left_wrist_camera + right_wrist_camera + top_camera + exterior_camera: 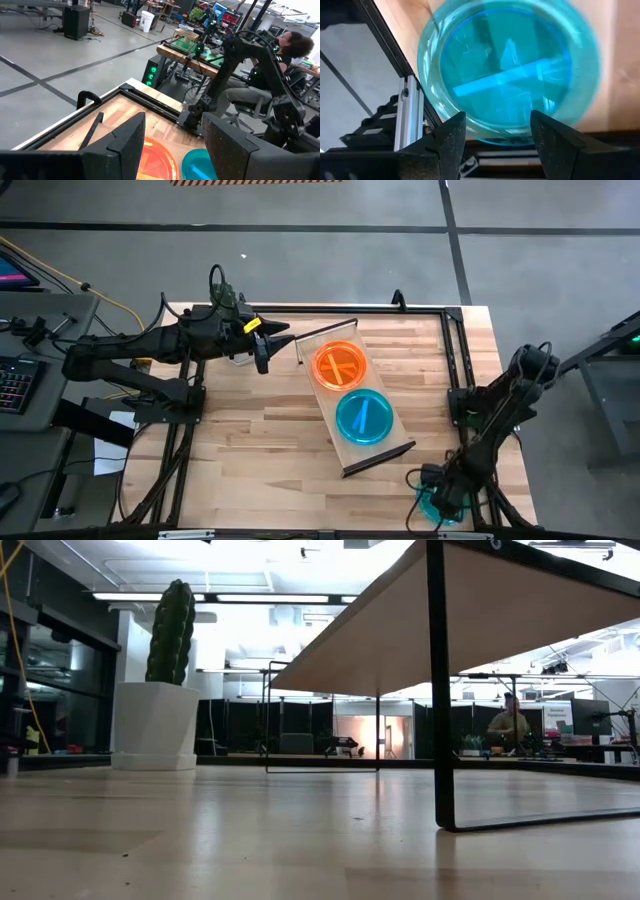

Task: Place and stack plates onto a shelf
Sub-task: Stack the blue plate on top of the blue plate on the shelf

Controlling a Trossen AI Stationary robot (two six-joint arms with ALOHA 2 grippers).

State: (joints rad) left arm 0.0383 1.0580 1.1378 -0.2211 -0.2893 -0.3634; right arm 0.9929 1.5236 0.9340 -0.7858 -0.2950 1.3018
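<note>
While a person (pixel 292 50) sits beyond, the right gripper (pixel 497 132) hovers open above a teal plate (pixel 505 75).

A teal-blue plate (pixel 506 75) filled the middle of the frame over the tabletop (pixel 620 65) edge, the right claw (pixel 497 137) open beneath it, a metal frame rail (pixel 407 112) at lower left.

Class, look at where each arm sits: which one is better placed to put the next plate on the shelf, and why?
Probably the right. Its gripper sits at the table's near right corner over a teal plate, fingers open above it. The left gripper hovers open and empty beside the shelf, with no loose plate near it.
</note>
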